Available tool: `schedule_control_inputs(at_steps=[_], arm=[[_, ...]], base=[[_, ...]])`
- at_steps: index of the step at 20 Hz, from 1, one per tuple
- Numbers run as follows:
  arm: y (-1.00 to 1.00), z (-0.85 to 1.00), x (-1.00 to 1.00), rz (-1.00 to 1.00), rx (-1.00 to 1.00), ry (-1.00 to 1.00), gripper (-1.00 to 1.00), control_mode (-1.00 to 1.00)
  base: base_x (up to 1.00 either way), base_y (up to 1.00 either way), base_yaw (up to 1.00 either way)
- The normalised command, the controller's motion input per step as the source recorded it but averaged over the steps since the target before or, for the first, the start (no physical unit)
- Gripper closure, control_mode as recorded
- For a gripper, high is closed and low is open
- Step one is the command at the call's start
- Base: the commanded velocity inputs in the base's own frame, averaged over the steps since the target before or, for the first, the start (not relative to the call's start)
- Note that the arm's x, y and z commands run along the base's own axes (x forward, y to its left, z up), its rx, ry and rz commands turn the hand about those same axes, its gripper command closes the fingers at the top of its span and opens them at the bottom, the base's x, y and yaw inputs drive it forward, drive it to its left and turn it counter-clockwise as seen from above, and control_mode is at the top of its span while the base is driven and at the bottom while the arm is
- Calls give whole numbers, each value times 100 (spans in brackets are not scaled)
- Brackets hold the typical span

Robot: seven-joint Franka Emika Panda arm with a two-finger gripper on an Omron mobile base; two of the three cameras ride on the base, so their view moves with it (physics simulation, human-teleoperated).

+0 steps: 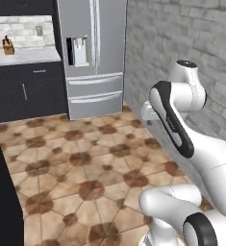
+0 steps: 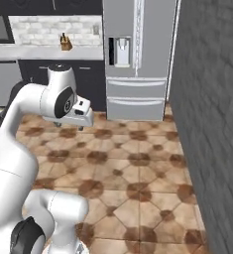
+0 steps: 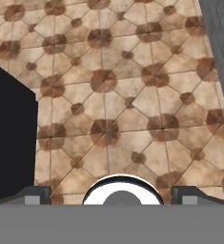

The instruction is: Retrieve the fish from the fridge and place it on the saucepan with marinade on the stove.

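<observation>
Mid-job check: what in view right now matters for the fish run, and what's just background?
Job:
- fridge, doors shut, across the tiled floor
- gripper, fingertips apart, nothing between them, pointing at the floor

Background:
- knife block on the counter
- dark cabinets
- grey brick wall

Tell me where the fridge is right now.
The fridge stands shut at the far end of the tiled floor, in both base views, between the dark cabinets on its left and the grey brick wall on its right.
</observation>
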Motion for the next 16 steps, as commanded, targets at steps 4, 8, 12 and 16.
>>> schedule_control_inputs(at_steps=[4,8,12,16], arm=[[0,0,0,0,0,0,-100,100],[0,0,0,0,0,0,-100,100],[0,0,0,0,0,0,-100,100],[0,0,0,0,0,0,-100,100]], base=[[100,0,2],[100,0,0],[100,-10,0],[100,-25,0]])
